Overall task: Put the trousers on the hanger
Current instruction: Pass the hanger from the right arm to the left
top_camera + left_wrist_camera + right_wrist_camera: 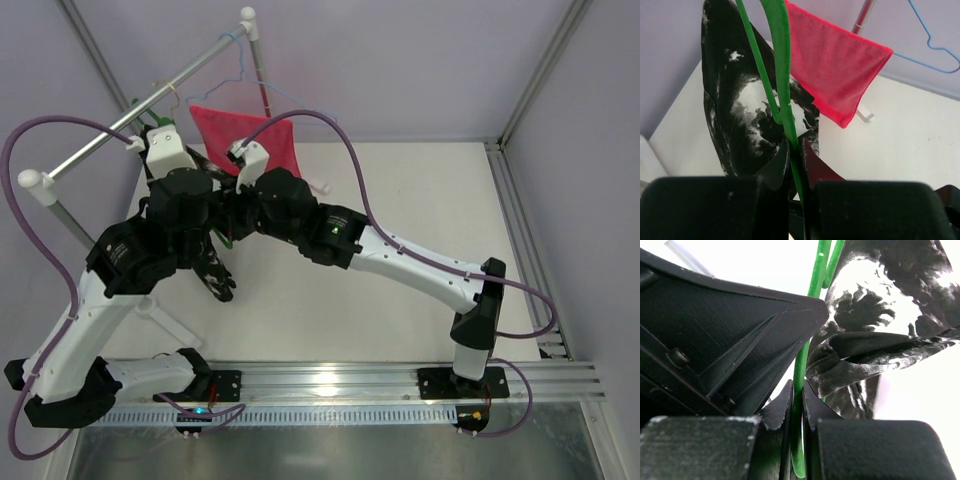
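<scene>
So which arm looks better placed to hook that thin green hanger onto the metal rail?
Probably the left. The left gripper and right gripper are both shut on the thin green hanger, but the left sits nearer the silver metal rail; the right reaches across.

Pale lilac walls [400,60] enclose a white tabletop [440,200].

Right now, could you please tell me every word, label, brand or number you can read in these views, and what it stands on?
None: no readable text in any view.
The trousers show only white splotches, no lettering.
The green hanger and the red cloth are plain, with no tag or print in sight.
</scene>
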Controlling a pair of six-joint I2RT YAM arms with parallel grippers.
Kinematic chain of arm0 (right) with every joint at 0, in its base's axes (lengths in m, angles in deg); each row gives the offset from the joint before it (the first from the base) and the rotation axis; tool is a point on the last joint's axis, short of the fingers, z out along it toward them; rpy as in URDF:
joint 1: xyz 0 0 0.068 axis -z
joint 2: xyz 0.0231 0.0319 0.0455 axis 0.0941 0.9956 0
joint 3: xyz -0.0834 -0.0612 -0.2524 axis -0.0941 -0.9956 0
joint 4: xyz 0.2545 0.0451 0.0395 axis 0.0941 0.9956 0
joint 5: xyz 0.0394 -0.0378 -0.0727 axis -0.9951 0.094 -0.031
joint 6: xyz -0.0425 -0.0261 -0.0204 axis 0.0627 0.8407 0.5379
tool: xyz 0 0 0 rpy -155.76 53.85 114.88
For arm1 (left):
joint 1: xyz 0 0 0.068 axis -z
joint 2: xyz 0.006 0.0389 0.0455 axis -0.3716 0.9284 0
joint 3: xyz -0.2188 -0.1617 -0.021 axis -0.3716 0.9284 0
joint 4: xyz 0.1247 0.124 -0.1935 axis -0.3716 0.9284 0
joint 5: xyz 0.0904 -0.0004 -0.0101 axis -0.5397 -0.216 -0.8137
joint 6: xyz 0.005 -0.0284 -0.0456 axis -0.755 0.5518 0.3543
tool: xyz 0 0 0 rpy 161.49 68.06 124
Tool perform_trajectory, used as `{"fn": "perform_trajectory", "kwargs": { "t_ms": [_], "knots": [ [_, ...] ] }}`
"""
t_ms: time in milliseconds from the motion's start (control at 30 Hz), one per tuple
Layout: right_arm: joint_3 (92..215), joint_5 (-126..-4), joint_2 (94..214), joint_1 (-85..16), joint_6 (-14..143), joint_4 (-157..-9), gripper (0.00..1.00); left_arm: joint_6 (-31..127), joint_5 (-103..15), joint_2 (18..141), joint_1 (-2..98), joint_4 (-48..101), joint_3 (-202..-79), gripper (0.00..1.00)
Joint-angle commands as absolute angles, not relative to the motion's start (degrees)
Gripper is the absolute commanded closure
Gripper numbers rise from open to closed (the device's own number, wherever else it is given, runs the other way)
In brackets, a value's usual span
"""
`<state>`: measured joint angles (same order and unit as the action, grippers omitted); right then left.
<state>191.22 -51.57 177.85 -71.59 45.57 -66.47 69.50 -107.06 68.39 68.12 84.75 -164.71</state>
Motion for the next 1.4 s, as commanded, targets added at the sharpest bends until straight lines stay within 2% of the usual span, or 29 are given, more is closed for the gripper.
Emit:
{"fn": "perform_trajectory", "kwargs": {
  "t_ms": [0, 267, 467, 633, 767, 933, 967, 1100, 1167, 1200, 1367],
  "knots": [
    [188.33, -45.58, 174.42, -68.68, 47.03, -82.22, 0.96, 68.36, -92.10, 67.49, 70.42, 79.46, -163.07, 1.00],
    [168.11, -43.11, 163.60, -67.10, 45.63, -91.19, 0.96, 70.55, -79.00, 71.35, 70.42, 75.67, -161.66, 1.00],
    [156.76, -45.83, 157.09, -63.50, 43.17, -96.55, 0.96, 72.23, -78.28, 72.94, 70.42, 74.79, -159.11, 1.00],
    [153.58, -48.91, 154.63, -61.12, 42.63, -97.79, 0.96, 72.41, -80.57, 73.20, 70.42, 74.62, -159.28, 1.00],
    [153.14, -49.18, 153.83, -61.03, 43.51, -97.71, 0.96, 71.00, -78.03, 72.85, 70.42, 73.13, -159.11, 1.00],
    [151.74, -49.53, 152.87, -61.03, 43.34, -98.67, 0.96, 74.23, -78.54, 74.52, 70.42, 78.73, -162.08, 0.99],
    [150.25, -49.10, 152.43, -61.03, 43.25, -99.72, 0.96, 75.47, -80.12, 74.96, 70.42, 80.49, -162.62, 0.96],
    [147.70, -49.00, 151.28, -61.12, 42.64, -101.39, 0.96, 82.77, -84.70, 75.58, 70.42, 86.74, -163.33, 0.71],
    [146.56, -48.74, 150.76, -61.12, 42.64, -102.09, 0.96, 84.79, -85.05, 75.05, 70.24, 87.63, -161.66, 0.64],
    [146.20, -48.74, 150.41, -61.03, 42.64, -102.19, 0.96, 86.19, -84.71, 74.96, 70.24, 87.28, -160.96, 0.57],
    [143.48, -49.36, 149.62, -61.56, 42.46, -103.41, 0.96, 88.23, -82.50, 76.27, 67.96, 86.83, -159.19, 0.48]
  ]
}}
